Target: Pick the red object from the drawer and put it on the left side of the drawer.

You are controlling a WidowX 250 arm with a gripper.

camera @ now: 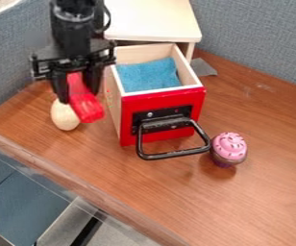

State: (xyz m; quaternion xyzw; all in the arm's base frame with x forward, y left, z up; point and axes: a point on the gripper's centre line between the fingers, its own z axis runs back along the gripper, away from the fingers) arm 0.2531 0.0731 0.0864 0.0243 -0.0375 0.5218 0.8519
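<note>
Wooden worktop (253,202) spreads widest from 3 to 6 o'clock of the drawer, its near edge slanting from 9 to 6 o'clock of the view. Pale cabinet (154,21) at 12; red-fronted drawer (128,127) pulled out, handle (176,153) jutting toward 5. The gripper (78,91) hangs at 9 from the drawer, clamped on the red object (85,104), outside the left wall. Blue cloth (147,76) lies inside. Cupcake (228,148) at 4, beside the handle; egg-shaped thing (63,116) at 8.
</note>
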